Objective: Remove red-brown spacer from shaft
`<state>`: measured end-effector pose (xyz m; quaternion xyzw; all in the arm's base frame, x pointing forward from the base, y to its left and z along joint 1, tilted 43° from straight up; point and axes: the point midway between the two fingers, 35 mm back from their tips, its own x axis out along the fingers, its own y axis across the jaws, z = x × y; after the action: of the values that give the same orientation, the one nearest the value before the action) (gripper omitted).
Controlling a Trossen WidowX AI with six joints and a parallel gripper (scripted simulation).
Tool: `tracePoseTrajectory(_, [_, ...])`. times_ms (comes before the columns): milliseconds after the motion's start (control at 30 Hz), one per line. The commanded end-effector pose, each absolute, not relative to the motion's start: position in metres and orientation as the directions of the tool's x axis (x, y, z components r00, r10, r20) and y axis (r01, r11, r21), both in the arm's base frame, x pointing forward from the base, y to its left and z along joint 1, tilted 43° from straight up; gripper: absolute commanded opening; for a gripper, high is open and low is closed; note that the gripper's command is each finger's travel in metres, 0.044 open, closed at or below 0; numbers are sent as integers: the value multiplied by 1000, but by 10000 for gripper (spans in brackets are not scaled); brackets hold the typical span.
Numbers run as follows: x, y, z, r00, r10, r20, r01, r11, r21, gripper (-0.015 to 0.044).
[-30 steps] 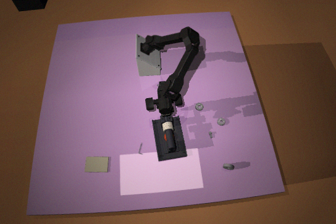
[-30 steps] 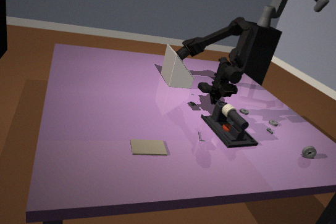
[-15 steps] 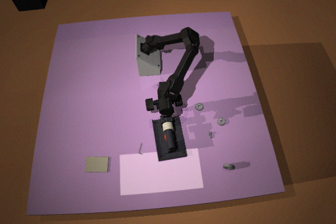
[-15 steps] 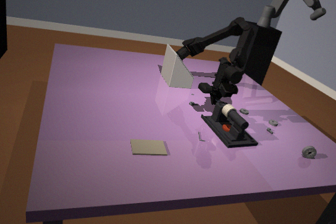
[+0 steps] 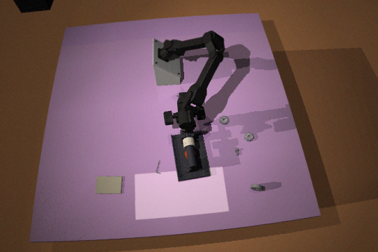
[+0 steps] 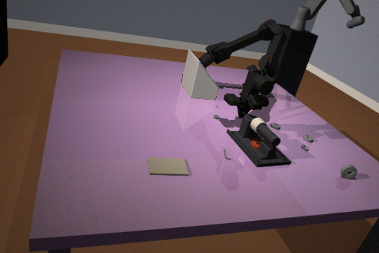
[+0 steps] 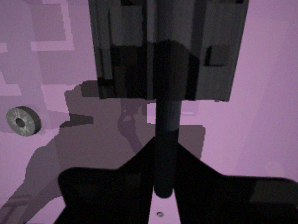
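Observation:
My gripper (image 5: 187,132) (image 6: 242,113) (image 7: 162,141) is shut on the dark shaft (image 7: 167,117), whose near end sticks out between the fingers. The shaft runs into the fixture on a dark base plate (image 5: 178,163) (image 6: 244,147). A dark upright block (image 6: 246,129) stands at the gripper end. A cream spacer (image 5: 188,141) (image 6: 258,125) and a thick dark cylinder (image 5: 191,157) (image 6: 270,136) sit in line beyond it. The red-brown spacer (image 5: 186,154) (image 6: 255,143) shows low beneath the cylinder, apparently down at the base plate. Its contact there is partly hidden.
Grey rings (image 5: 224,119) (image 5: 249,137) (image 7: 23,121), a small bolt (image 5: 237,151) and a standing grey wheel (image 5: 257,187) (image 6: 348,172) lie to the right. A hex key (image 5: 158,166) (image 6: 226,154) and a tan block (image 5: 108,185) (image 6: 168,166) lie left. A grey wedge (image 5: 167,74) (image 6: 204,85) stands behind.

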<state>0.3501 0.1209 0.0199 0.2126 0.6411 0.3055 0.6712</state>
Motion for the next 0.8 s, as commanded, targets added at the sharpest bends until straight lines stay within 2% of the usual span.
tracePoseTrajectory(0, [353,121,21,-3,682,-731,-137,724,676,0])
tracePoseTrajectory(767, [355,121,21,-3,682,-731,-137,724,676,0])
